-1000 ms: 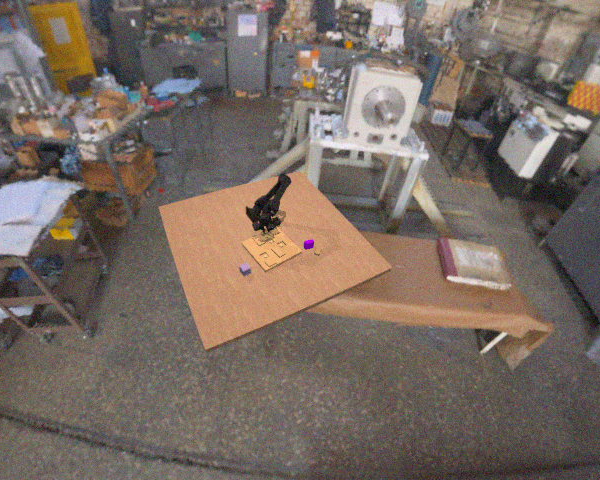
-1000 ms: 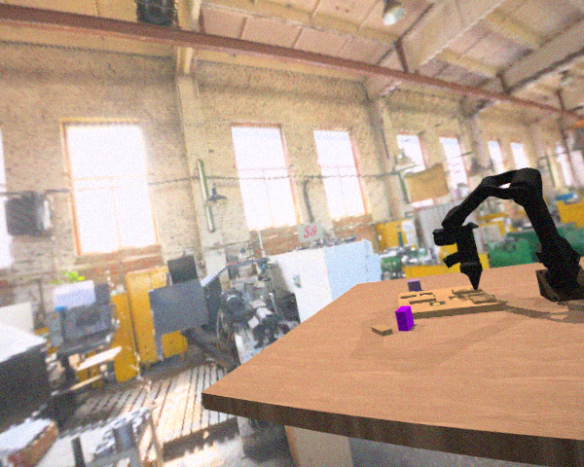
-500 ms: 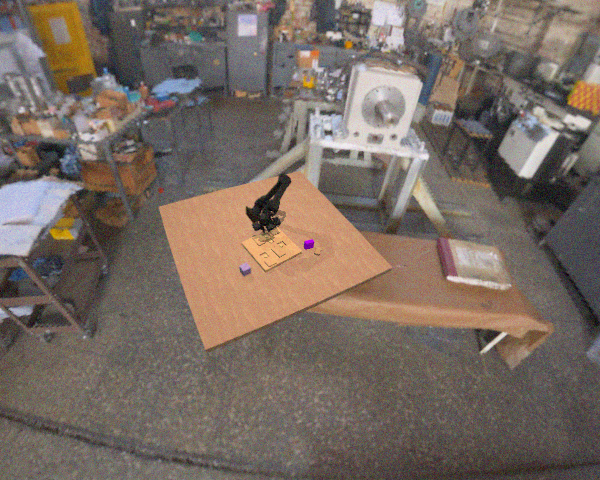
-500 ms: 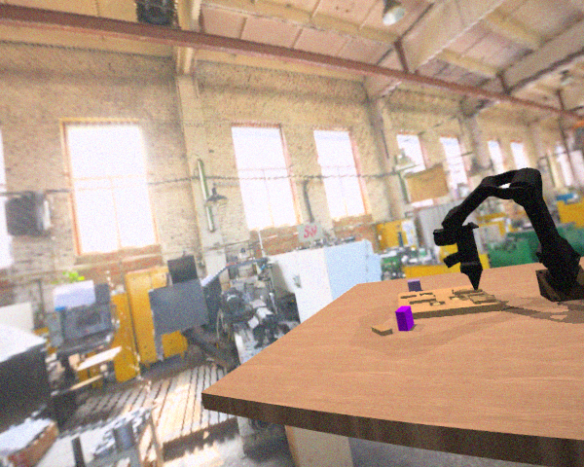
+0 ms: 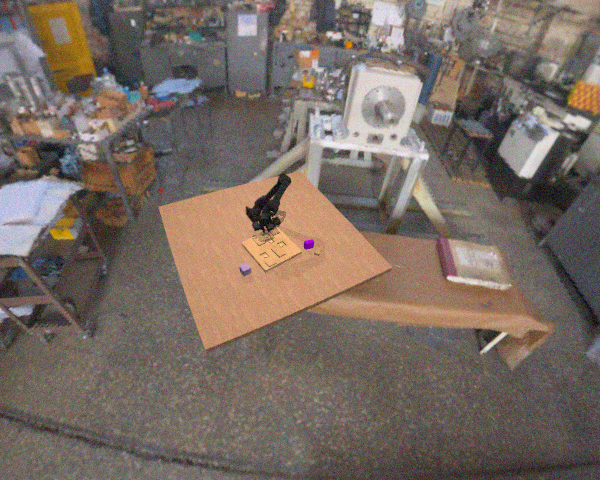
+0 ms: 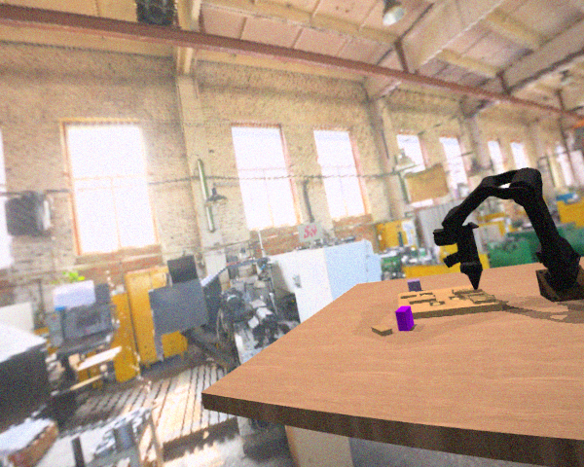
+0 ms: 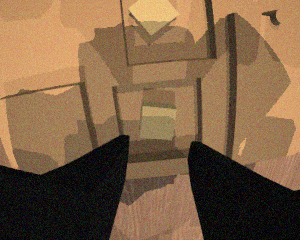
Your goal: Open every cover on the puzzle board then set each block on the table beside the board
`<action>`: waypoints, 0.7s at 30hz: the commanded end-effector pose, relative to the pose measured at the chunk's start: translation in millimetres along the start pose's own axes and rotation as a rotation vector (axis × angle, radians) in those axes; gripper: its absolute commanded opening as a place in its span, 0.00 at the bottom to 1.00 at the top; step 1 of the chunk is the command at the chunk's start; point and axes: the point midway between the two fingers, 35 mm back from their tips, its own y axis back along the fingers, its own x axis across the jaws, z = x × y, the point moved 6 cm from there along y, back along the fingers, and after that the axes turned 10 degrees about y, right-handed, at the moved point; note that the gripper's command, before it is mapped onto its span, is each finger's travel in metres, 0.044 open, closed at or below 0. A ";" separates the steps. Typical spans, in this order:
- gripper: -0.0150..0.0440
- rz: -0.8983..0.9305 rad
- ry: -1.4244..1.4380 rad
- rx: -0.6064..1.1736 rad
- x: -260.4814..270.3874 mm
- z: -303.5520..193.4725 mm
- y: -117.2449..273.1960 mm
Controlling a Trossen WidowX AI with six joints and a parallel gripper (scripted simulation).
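The tan puzzle board point(image 5: 289, 254) point(image 6: 458, 311) point(image 7: 32, 55) lies on the table, with dark-edged openings and raised strips on it. My gripper point(image 5: 267, 231) point(image 6: 476, 287) point(image 7: 160, 147) is open, pointing down over the board's edge nearest the arm base. In the wrist view a pale square knob-like piece point(image 7: 158, 122) sits in a rectangular outline just ahead of the fingertips. A second knob-like piece point(image 7: 152, 11), turned like a diamond, lies beyond it. A bright purple block point(image 5: 308, 244) point(image 6: 404, 318) and a lavender block point(image 5: 245, 269) point(image 6: 414, 284) rest on the table on opposite sides of the board.
A small flat tan piece point(image 5: 317, 251) point(image 6: 382, 330) lies on the table near the bright purple block, away from the board. The wooden table top point(image 5: 207, 310) point(image 6: 458, 381) carries the arm's base. The arm's shadow darkens the near part of the board.
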 end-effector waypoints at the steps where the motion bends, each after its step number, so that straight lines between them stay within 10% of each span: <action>1: 0.50 0.002 0.004 -0.004 -0.1 0.4 -1.1; 21: 0.50 0.003 0.005 -0.004 -0.8 1.2 -20.5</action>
